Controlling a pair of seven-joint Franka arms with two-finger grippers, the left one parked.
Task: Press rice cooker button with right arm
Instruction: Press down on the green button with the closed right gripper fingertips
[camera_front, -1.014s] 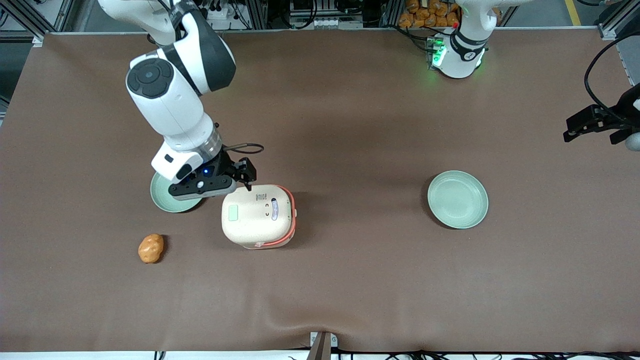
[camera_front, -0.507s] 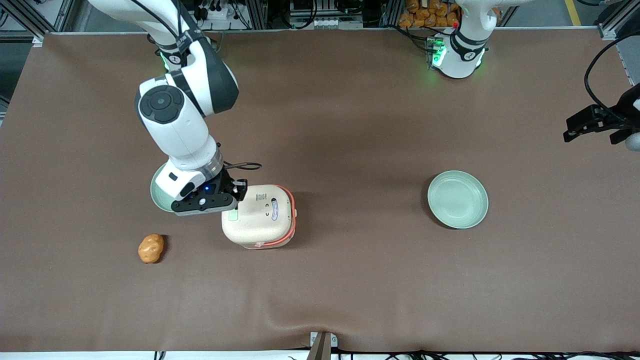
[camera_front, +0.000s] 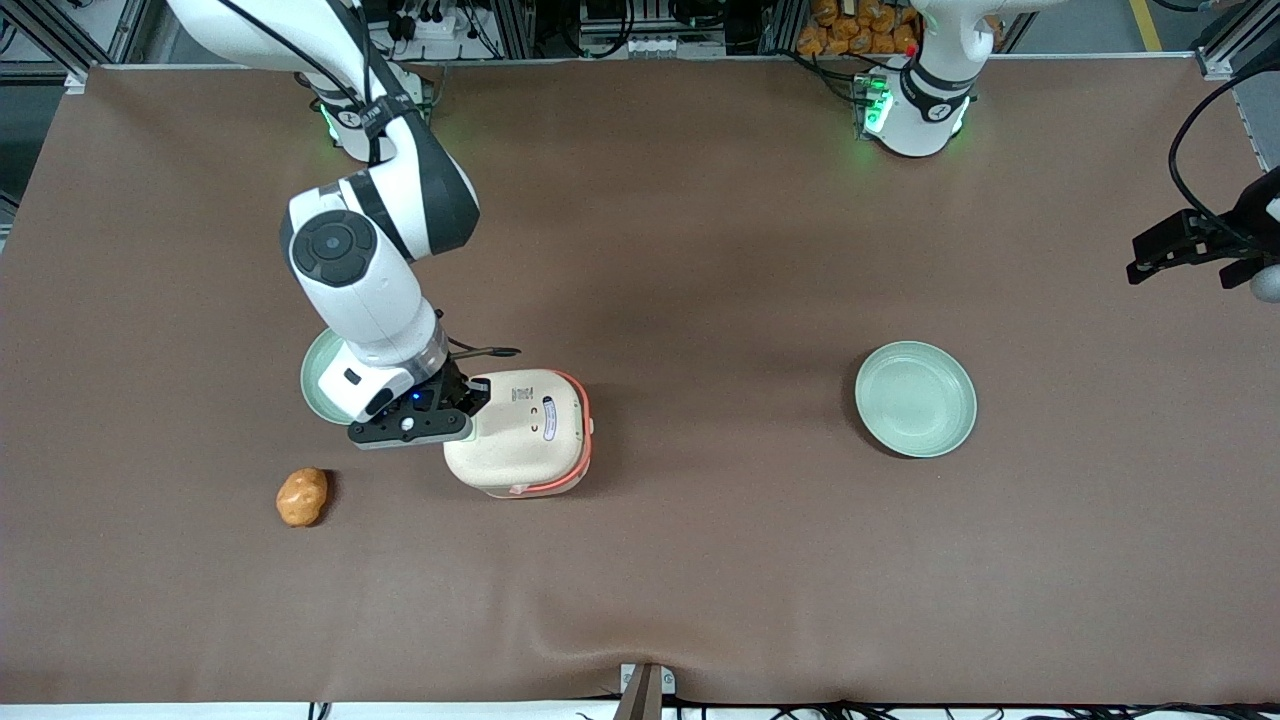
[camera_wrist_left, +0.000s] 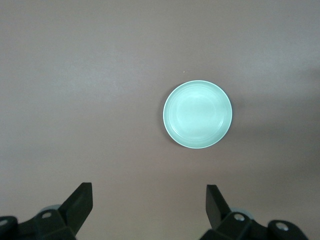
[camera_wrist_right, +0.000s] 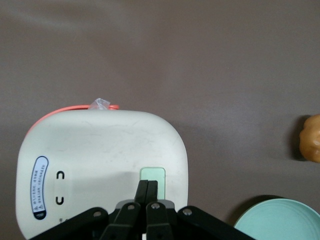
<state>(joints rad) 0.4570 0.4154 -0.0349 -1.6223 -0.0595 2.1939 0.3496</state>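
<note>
Cream rice cooker (camera_front: 520, 432) on the brown table (camera_front: 700, 560), lid closed, beside a green plate (camera_front: 318, 378); the right arm (camera_front: 365, 280) holds its gripper (camera_wrist_right: 148, 194), fingers pressed together, over the lid's pale green button (camera_wrist_right: 153, 175); orange lump (camera_front: 301, 497) nearby

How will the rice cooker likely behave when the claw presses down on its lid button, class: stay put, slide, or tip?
The rice cooker looks squat and broad-based, so it probably won't tip. The shut claw sits at the pale green button, near the lid's edge, so a slight rock seems possible. The brown table cover looks cloth-like and may resist sliding.
</note>
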